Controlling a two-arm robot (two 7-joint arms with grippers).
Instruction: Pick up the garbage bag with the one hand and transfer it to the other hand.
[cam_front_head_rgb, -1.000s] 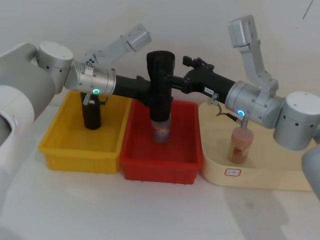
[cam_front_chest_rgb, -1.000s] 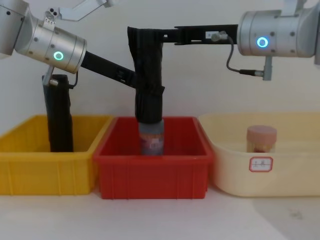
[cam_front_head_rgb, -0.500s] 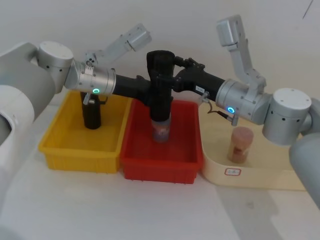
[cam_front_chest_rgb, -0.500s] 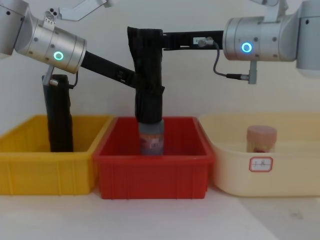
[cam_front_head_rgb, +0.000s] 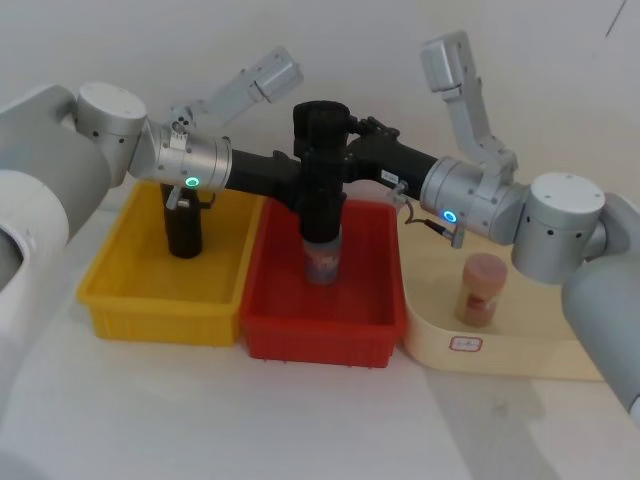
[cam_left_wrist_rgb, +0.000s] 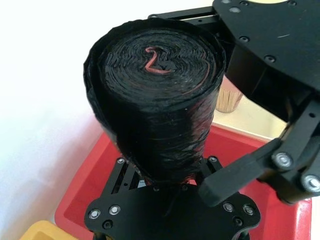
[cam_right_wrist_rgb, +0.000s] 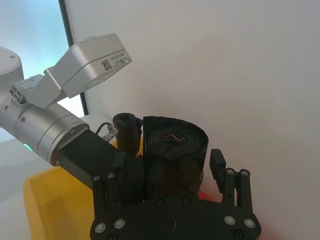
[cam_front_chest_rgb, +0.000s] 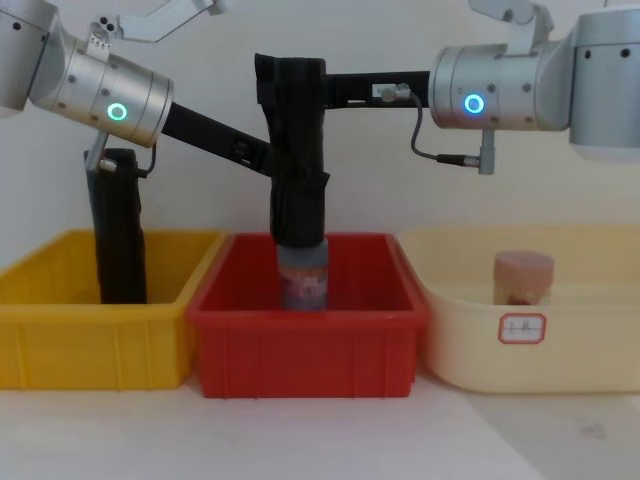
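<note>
We see the garbage bag standing upright in the air above the red plastic bin. It is a tall cylinder of tightly wound, glossy black film, and its top end shows the coiled layers with a thin red curl at the centre. The one hand, long and matte black on the silver left arm with the green ring, comes in from the left. Its jaws are clamped on the lower middle of the roll, where the film bulges slightly. The other hand, on the right arm with the blue ring, reaches in level from the right to the upper part of the roll. Its jaws stand apart, one flat pad on each side of the cylinder. In the right wrist view a sliver of gap shows between the roll and one pad, so they are not closed on it. Directly beneath the roll a round jar with a grey lid and reddish contents stands in the red bin; we cannot tell whether the roll's bottom touches the lid. A second black roll stands upright in the yellow bin, which sits against the red one. To the right a rounded cream tray with a small white label holds another jar with a pinkish lid. All three containers rest on the pale, smooth desk
</note>
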